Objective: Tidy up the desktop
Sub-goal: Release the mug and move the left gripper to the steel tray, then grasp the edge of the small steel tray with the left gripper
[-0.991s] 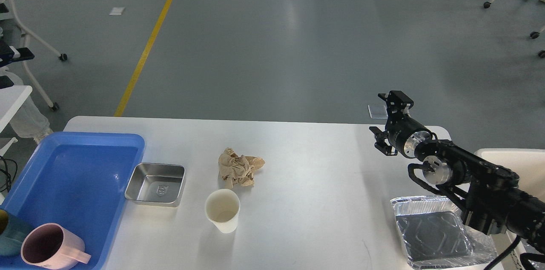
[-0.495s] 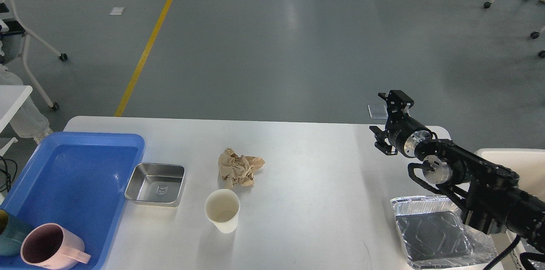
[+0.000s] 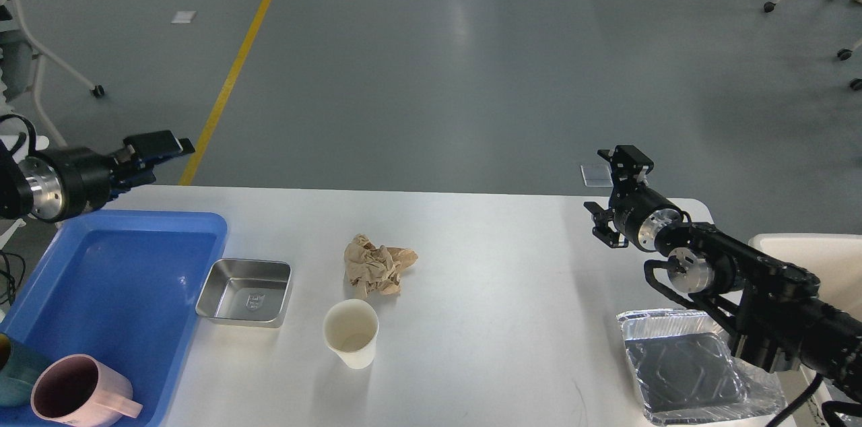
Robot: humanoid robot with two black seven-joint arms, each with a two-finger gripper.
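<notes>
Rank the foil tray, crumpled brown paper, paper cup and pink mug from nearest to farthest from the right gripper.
From the right gripper:
1. Foil tray, below it at the right edge.
2. Crumpled brown paper, mid-table.
3. Paper cup, front of centre.
4. Pink mug, in the blue tray, far left.

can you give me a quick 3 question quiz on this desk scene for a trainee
1. True or false: the pink mug sits in the blue tray.
2. Which lies nearest the paper cup? A) crumpled brown paper B) foil tray C) pink mug
3. Fill in: the steel dish rests on the desktop just right of the ____ tray.

Key: 1 true; 2 A; 3 blue.
</notes>
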